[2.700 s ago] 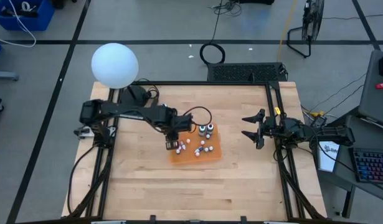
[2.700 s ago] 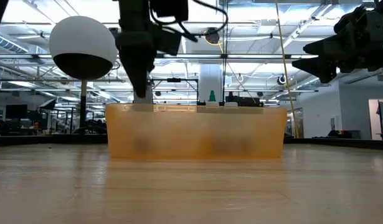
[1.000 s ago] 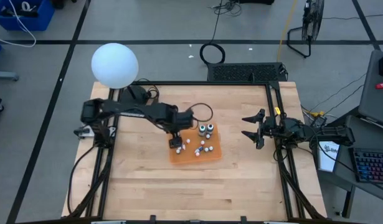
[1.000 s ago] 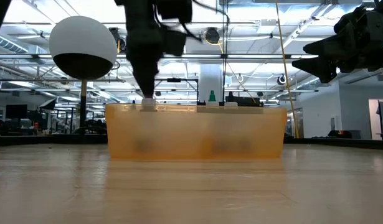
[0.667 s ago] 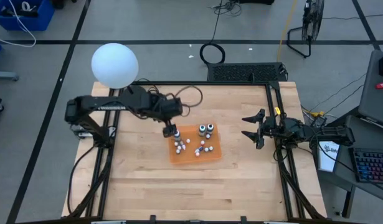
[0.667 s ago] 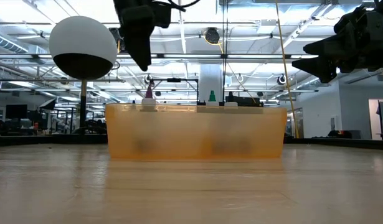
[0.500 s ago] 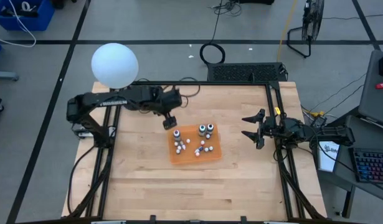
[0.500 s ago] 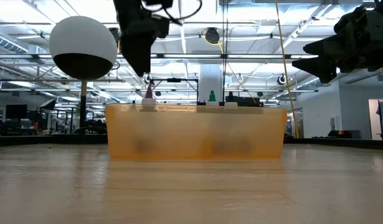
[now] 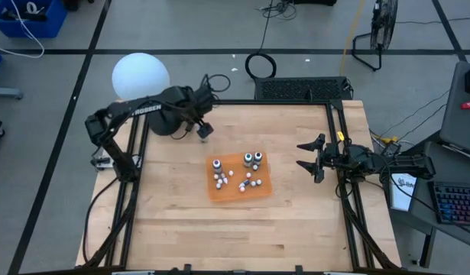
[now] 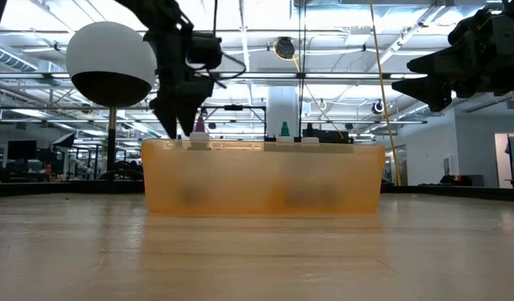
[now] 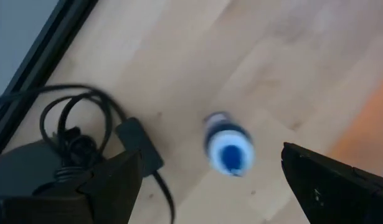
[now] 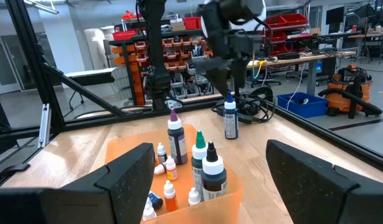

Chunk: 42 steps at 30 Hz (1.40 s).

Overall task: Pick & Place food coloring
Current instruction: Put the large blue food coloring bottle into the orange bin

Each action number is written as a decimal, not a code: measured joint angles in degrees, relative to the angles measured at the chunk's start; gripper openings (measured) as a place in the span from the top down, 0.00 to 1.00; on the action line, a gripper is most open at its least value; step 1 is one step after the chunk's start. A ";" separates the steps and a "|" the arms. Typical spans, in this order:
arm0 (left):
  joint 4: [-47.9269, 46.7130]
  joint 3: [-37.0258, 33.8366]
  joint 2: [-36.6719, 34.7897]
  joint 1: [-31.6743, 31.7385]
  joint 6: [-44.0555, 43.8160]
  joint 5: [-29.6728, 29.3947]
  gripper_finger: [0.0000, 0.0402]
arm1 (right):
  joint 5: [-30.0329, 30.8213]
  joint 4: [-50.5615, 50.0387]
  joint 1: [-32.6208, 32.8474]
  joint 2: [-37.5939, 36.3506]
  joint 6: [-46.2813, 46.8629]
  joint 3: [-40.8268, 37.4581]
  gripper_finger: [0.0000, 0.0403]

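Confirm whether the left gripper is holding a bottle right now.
No. The left gripper is open above the blue-capped bottle, which stands alone on the table.

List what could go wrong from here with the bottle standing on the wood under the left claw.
1. The blue-capped bottle stands alone on bare wood, slim and upright, with the open left claw right above it; a sideways move would likely tip it.
2. A black cable lies close by; a toppled bottle might roll against it.
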 joint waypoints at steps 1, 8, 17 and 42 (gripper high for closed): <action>0.41 -0.61 0.02 0.78 -0.03 0.19 0.07 | -0.01 0.00 0.01 0.00 0.01 0.01 0.27; 6.07 -5.84 0.03 2.88 0.21 4.89 0.07 | 0.01 0.00 0.01 0.00 0.00 -0.01 0.27; 11.01 -10.81 0.59 2.86 0.92 7.65 0.07 | 0.01 0.00 -0.01 0.00 0.02 0.00 0.27; 14.33 -11.23 5.03 1.88 1.91 5.68 0.07 | 0.00 0.00 -0.01 0.02 0.00 0.01 0.27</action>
